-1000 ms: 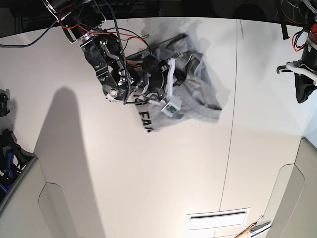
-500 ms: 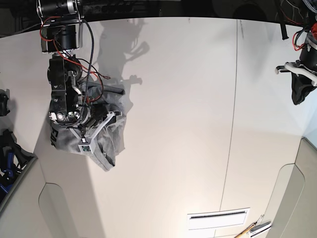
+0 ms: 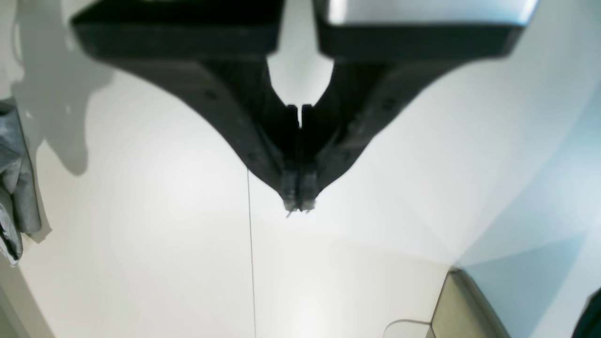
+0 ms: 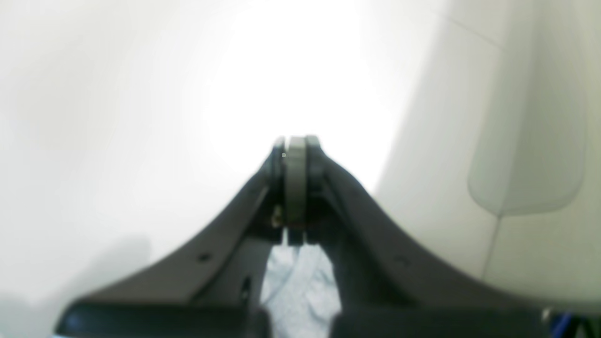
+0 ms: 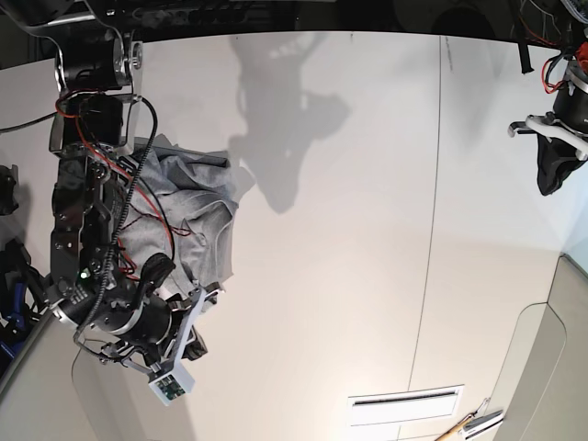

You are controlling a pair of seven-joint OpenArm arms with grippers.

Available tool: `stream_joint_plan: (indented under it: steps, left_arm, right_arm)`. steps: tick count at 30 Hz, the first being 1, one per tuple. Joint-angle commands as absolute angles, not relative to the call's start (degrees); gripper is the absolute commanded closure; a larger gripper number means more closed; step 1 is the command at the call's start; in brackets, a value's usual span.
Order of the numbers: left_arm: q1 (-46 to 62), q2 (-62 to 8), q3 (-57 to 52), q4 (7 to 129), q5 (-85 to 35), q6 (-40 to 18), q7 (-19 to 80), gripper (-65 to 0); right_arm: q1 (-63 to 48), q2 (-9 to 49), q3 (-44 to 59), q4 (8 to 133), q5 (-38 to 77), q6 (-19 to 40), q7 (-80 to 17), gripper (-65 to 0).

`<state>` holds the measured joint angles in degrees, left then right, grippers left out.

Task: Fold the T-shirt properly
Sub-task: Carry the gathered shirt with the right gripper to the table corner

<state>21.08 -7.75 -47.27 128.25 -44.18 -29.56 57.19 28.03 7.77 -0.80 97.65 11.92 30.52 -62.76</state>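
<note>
The heather-grey T-shirt (image 5: 188, 216) is bunched at the left of the white table (image 5: 367, 230), with no lettering showing. My right gripper (image 5: 204, 292) is shut and empty, raised above the table past the shirt's near end. In the right wrist view the right gripper (image 4: 296, 155) is shut and empty, and the shirt (image 4: 300, 286) lies on the table beyond it. My left gripper (image 5: 549, 184) is shut and empty at the far right edge. In the left wrist view the left gripper (image 3: 299, 204) is shut above bare table, with the shirt (image 3: 14, 178) at the left edge.
A thin seam (image 5: 430, 230) runs front to back across the table right of the middle. A slotted vent (image 5: 404, 404) and a wooden-handled tool (image 5: 473, 424) lie at the front right. Beige lower panels (image 5: 542, 367) flank the front corners. Dark gear (image 5: 11, 285) sits at the left edge.
My right arm has dragged the shirt from the back middle of the table to the left side, then risen and swung toward the front without the cloth. The left arm has not moved.
</note>
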Motion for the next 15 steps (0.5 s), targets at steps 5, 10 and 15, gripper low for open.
stream_joint_plan:
  steps: [5,10,15]
  left_arm:
    - [21.0,-8.4,-47.5,129.3,-45.0,-29.6,55.9,0.0]
    - [21.0,-8.4,-47.5,129.3,-45.3,-29.6,55.9,0.0]
    - [21.0,-8.4,-47.5,129.3,-47.0,-29.6,55.9,0.0]
  right_arm:
    - [31.5,16.4,-1.3,98.9,26.2,35.1,-68.1,0.0]
    - [28.3,24.8,-4.8,97.9,34.2,36.7,-70.7,0.0]
    - [26.1,28.1,-15.3,92.6,35.4,36.8,-70.3,0.0]
